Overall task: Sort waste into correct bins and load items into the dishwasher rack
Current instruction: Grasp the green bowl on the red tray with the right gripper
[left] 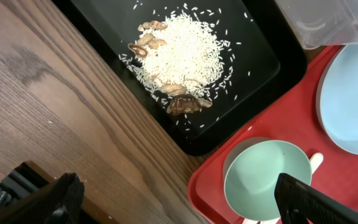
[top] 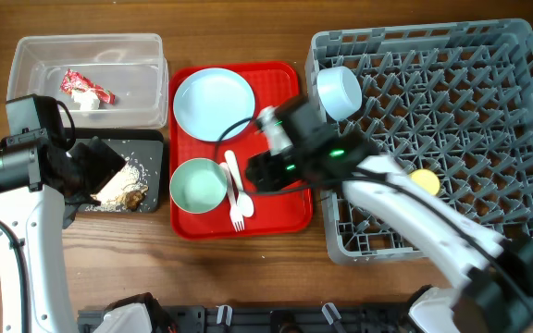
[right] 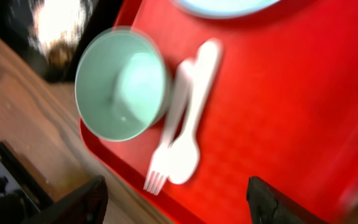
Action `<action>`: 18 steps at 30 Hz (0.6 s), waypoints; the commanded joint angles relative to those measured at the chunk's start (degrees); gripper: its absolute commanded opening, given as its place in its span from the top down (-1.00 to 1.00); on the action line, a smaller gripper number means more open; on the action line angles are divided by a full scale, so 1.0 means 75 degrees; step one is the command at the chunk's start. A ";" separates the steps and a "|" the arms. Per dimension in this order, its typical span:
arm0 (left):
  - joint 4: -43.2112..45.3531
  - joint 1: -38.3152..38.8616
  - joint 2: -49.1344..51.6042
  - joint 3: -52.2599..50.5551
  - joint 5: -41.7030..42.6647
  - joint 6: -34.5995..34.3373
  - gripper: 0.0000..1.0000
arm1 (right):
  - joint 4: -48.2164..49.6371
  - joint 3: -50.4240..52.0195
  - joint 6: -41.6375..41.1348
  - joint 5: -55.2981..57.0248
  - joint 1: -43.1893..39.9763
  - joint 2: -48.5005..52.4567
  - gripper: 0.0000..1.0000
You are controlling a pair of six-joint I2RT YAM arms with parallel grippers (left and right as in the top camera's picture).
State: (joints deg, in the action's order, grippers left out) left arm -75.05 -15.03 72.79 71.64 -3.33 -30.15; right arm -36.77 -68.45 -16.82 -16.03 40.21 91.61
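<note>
I look down on a brown wooden counter (top: 248, 277) under both arms. At the far left sits the clear plastic rectangular tub (top: 146, 55). The crumpled red-and-white snack wrapper (top: 85, 88) lies inside it. Right next to the tub is the shallow black rectangular tray (left: 260, 68), with the white and brown crumbly food scraps (left: 182, 53) in a pile on it.

My left end effector (left: 178, 186) hangs over the near side of that black tray. Its two fingers are spread wide and hold nothing. The scraps lie out ahead of it, apart from both fingers.

In the middle is the flat red serving tray (top: 280, 213). On it are the round light blue plate (top: 214, 104) and the pale green bowl (right: 120, 84). The white plastic fork (right: 160, 168) and the white plastic spoon (right: 184, 158) lie side by side, just beside the green bowl.

My right end effector (right: 178, 183) is over the red tray. Its fingers are spread wide too, with nothing in them. In my blurry wrist view, the fork's prongs and the spoon's round end lie between the two fingers. I cannot tell how high above them I am.

On the right stands the large square grey plastic lattice rack (top: 489, 111). The light blue bowl (top: 339, 91) sits in its far left corner. The small yellow ball (top: 424, 180) sits nearer the middle.
</note>
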 commanded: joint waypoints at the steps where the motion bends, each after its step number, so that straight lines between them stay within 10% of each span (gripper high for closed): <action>1: 0.0003 -0.0050 -0.0061 0.0038 0.0119 -0.0102 -1.00 | 0.0618 -0.0090 -0.0886 0.0702 0.0670 0.1075 -0.47; 12: 0.0079 -0.0050 -0.0061 0.0035 0.0119 -0.0099 -1.00 | 0.2206 -0.0087 -0.2416 0.0933 0.1189 0.2605 -0.07; 16: 0.0096 -0.0050 -0.0061 0.0038 0.0119 -0.0096 -0.99 | 0.2221 -0.0090 -0.2579 0.0968 0.1119 0.2585 0.83; 18: 0.0102 -0.0047 -0.0061 0.0038 0.0119 -0.0099 -1.00 | 0.2127 -0.0096 -0.2544 0.1017 0.0944 0.2430 0.91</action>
State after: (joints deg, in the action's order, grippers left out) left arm -74.56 -15.07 72.79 71.64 -2.92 -30.17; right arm -20.38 -68.45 -35.09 -9.89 48.64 110.32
